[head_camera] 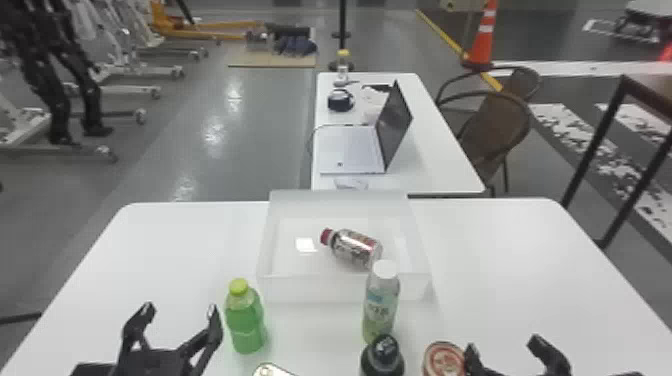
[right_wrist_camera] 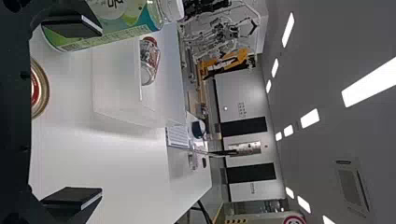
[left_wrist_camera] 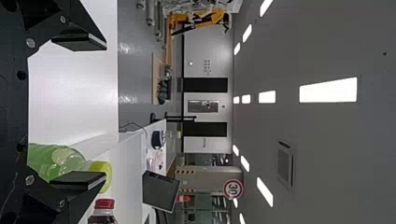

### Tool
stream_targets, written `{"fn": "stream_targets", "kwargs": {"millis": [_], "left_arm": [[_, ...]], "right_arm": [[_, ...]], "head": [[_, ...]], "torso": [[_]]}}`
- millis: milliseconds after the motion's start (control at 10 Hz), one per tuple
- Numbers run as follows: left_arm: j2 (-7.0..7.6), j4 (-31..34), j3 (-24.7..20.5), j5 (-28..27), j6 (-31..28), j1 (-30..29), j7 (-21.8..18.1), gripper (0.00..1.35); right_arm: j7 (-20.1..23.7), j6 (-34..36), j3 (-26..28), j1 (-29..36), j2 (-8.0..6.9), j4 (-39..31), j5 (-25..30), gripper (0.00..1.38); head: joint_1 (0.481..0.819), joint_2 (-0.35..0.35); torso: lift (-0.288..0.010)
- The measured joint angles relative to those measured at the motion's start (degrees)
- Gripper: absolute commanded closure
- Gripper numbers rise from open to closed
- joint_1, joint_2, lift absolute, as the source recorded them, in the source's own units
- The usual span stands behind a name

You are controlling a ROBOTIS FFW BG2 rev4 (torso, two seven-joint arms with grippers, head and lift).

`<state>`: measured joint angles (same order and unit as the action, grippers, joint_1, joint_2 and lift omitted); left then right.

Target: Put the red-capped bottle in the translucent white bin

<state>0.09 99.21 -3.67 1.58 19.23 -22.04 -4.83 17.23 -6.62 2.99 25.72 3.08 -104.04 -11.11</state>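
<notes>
Near the white worktop's far edge, the red-capped plastic bottle lies in the translucent white bin, task seemingly done; left gripper and right gripper spread, empty.

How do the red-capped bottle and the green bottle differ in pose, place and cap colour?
The red-capped bottle lies on its side; the green bottle stands upright. The former is inside the bin; the latter is outside, on the table. The former's cap is red, the latter's yellow-green. Both are capped.
</notes>
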Motion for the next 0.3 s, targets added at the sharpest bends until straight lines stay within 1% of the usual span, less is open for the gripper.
{"fn": "stream_targets", "kwargs": {"millis": [300], "left_arm": [[0.00, 0.0, 0.2, 0.2, -0.8, 0.0, 0.0, 0.30]], "right_arm": [[-0.9, 0.5, 0.0, 0.1, -0.01, -1.6, 2.6, 0.09]], "head": [[0.549, 0.000]], "torso": [[-0.100]]}}
